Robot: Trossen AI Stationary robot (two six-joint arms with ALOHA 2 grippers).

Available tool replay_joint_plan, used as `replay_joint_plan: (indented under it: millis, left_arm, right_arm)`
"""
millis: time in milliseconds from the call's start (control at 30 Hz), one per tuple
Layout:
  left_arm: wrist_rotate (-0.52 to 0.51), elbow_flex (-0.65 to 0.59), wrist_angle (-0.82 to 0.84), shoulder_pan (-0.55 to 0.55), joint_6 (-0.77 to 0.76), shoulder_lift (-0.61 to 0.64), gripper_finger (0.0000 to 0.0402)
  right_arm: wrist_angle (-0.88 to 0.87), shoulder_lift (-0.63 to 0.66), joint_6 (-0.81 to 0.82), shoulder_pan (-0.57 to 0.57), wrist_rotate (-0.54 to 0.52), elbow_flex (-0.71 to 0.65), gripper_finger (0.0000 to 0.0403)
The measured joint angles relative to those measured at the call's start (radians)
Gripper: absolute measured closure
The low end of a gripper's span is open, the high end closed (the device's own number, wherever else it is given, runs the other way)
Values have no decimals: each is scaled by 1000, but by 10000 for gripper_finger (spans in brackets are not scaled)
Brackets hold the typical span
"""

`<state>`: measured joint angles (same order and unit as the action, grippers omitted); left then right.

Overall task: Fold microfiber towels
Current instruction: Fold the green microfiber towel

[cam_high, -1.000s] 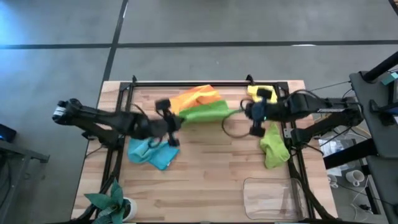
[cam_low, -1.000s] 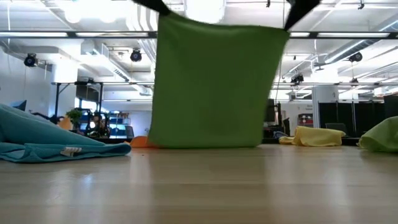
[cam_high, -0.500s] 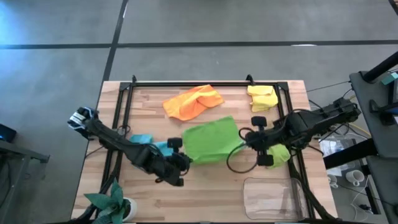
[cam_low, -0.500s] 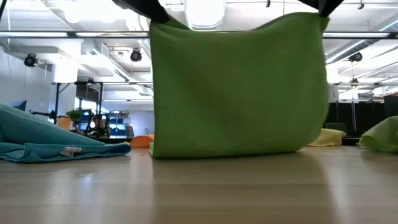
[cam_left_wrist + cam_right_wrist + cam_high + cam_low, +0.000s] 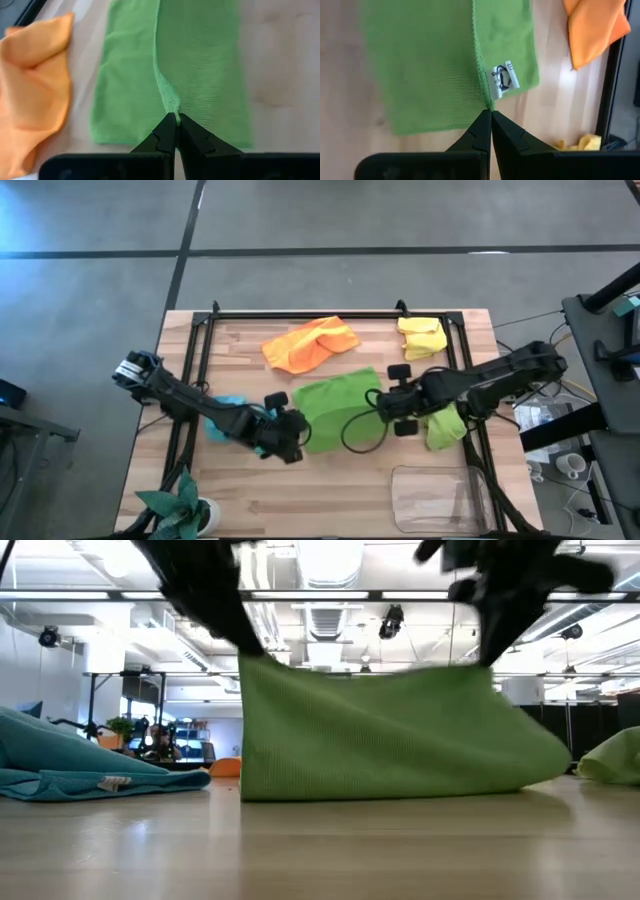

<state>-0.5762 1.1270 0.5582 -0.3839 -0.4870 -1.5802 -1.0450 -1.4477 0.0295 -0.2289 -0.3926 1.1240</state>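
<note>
Lowered: green towel (image 5: pixel 335 408) now sags onto counter (image 5: pixel 330 495), both arms dropped.
Left gripper (image 5: pixel 173 125) and right gripper (image 5: pixel 489 113) jaws each pinch a top corner.

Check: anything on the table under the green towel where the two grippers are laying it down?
Nothing visible. Left gripper and right gripper each pinch a corner of the green towel; bare wood lies below it. Orange towel and blue towel lie clear.
</note>
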Motion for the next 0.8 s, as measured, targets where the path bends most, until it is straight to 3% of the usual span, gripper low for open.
replay_joint_plan:
  millis: [267, 467, 800]
  left_arm:
    - [48, -70, -6, 134, 85, -2, 401]
    - [102, -128, -70, 218, 146, -2, 401]
    - [202, -194, -238, 308, 238, -16, 401]
  right_arm:
    - [324, -100, -118, 122, -22, -125, 394]
    - [293, -141, -136, 174, -54, -130, 394]
    - [250, -96, -181, 238, -54, -130, 394]
